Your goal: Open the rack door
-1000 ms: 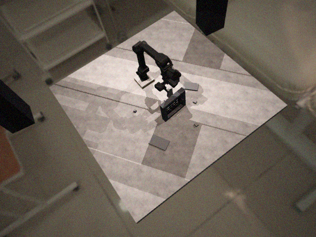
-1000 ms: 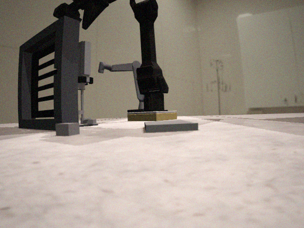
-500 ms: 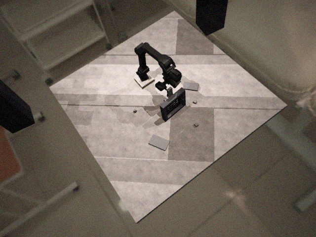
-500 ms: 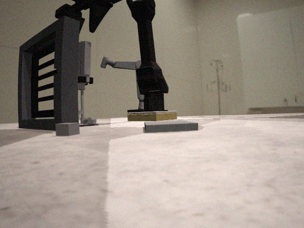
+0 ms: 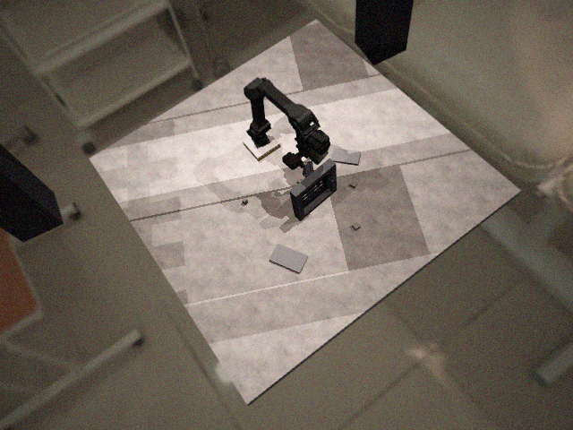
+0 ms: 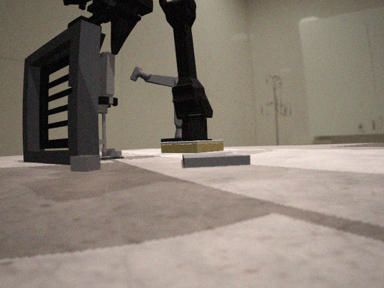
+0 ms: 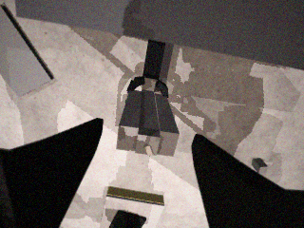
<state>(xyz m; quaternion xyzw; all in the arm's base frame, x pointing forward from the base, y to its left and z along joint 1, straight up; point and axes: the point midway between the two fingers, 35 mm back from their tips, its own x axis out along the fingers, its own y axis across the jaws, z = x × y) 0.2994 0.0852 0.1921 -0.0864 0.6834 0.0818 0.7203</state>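
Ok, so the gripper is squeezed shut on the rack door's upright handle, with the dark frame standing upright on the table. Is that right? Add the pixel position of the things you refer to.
Not quite: the gripper (image 5: 305,172) (image 7: 148,132) is open, its fingers standing apart, as the wrist view shows. The dark frame (image 5: 298,203) (image 6: 83,93) does stand upright on the table (image 5: 222,323) (image 6: 216,248).
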